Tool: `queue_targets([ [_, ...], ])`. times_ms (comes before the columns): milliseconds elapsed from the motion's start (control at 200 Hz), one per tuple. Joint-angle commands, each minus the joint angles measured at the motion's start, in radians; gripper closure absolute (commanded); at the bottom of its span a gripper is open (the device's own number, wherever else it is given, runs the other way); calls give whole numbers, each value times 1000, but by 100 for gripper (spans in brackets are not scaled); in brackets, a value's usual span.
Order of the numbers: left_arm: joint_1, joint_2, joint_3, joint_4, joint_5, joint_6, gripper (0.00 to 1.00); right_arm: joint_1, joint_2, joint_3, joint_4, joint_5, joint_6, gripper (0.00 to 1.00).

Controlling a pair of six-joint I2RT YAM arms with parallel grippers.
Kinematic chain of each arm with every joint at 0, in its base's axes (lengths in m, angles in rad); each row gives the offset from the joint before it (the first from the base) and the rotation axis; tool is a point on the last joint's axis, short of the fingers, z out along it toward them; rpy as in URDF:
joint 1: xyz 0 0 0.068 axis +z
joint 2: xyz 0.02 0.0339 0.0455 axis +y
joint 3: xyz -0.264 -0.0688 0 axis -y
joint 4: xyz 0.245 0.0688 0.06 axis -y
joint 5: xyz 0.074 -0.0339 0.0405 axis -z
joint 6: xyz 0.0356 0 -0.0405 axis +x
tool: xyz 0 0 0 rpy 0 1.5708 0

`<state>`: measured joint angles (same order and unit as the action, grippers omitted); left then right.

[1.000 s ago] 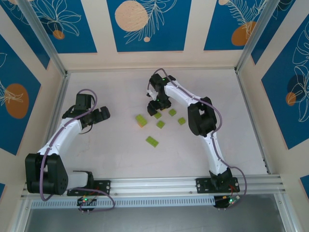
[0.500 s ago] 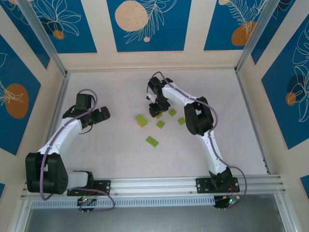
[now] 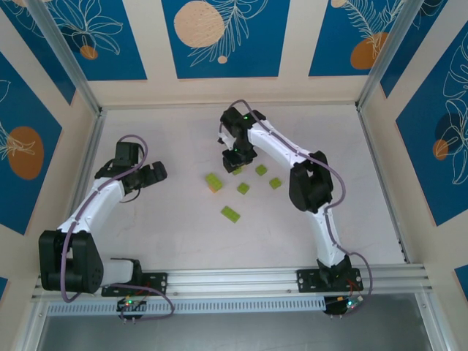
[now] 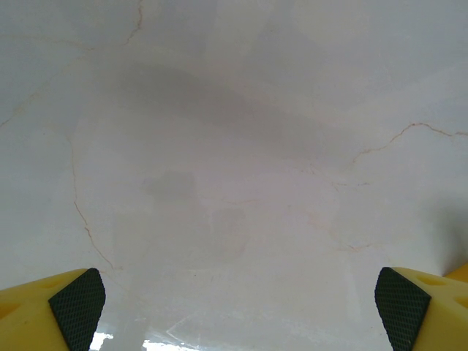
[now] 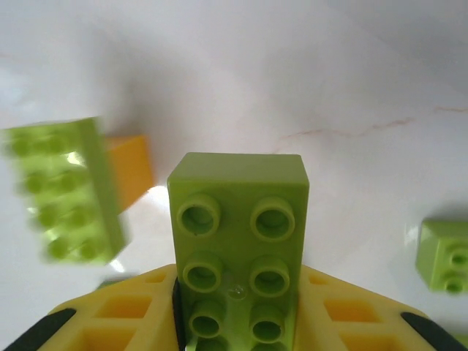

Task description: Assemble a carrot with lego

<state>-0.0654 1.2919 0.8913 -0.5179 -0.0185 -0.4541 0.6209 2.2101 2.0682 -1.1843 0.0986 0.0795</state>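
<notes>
We find the right gripper (image 3: 235, 164) clamped on a lime-green brick (image 5: 240, 241) toward the worktop's (image 3: 172, 234) far edge. The carrot (image 3: 213, 182), green joined to orange, lies mid-worktop. The left gripper (image 3: 152, 174) stands fingers apart.

Left arm bent, left pincer (image 4: 240, 301) wide open, right arm extended, right pincer (image 3: 235, 162) seemingly clamping green brick (image 5: 238, 219).

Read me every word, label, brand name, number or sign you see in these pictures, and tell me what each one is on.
None can be read.
The lime-green brick between the fingers of the right claw: studs bare, no lettering shows.
The blue wall panels: only leaf and circle drawings, no text.
The arm bases: small lights nearby, any marks too small to read.
</notes>
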Motion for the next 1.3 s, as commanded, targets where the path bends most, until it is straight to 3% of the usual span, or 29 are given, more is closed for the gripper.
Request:
queue_targets([
  [0, 18, -12, 17, -24, 12, 8, 3, 37, -50, 16, -77, -72, 55, 65],
  [505, 18, -24, 15, -28, 13, 8, 3, 121, 126, 261, -169, -106, 67, 65],
  [1295, 18, -11, 17, -21, 12, 9, 3, 125, 181, 206, -123, -99, 43, 66],
])
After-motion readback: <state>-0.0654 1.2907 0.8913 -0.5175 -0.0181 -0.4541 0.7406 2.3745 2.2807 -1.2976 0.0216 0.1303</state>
